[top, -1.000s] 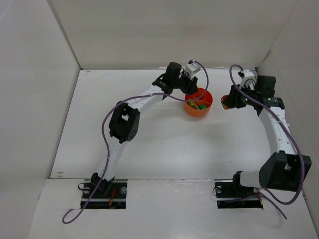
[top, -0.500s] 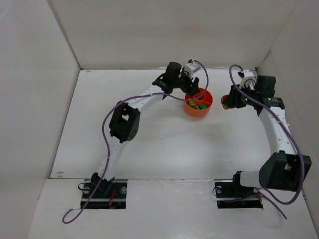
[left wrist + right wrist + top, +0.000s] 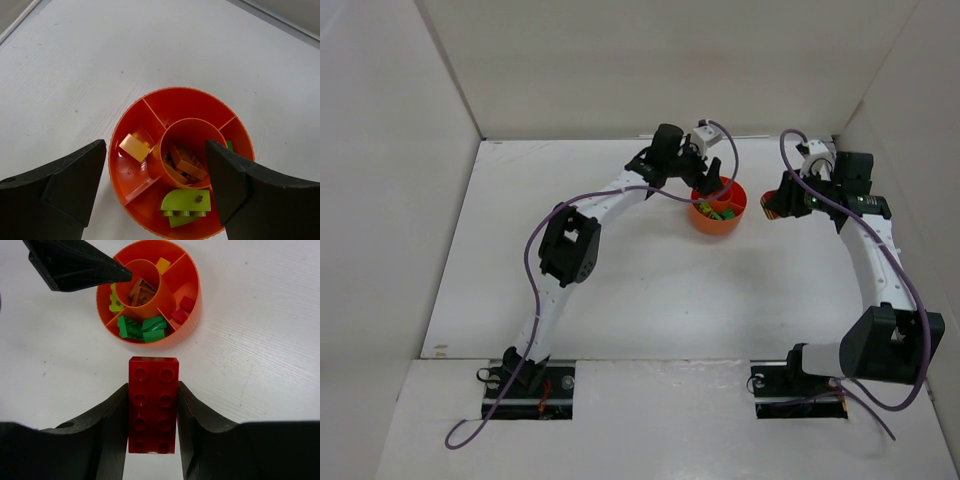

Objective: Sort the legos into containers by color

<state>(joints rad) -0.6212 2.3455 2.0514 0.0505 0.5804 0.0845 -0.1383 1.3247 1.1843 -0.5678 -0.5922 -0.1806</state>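
Legos (image 3: 135, 146) in bowl (image 3: 186, 104) compartments; left tool (image 3: 156, 145) above, brick (image 3: 152, 400) beside.

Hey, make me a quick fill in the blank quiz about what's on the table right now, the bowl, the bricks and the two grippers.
1. The long brick clamped in the right gripper is coloured ___.
2. The bricks inside the central cup of the orange bowl are ___.
3. The left gripper hovers above the orange bowl with its jaws ___.

Missing words: red, brown, open.
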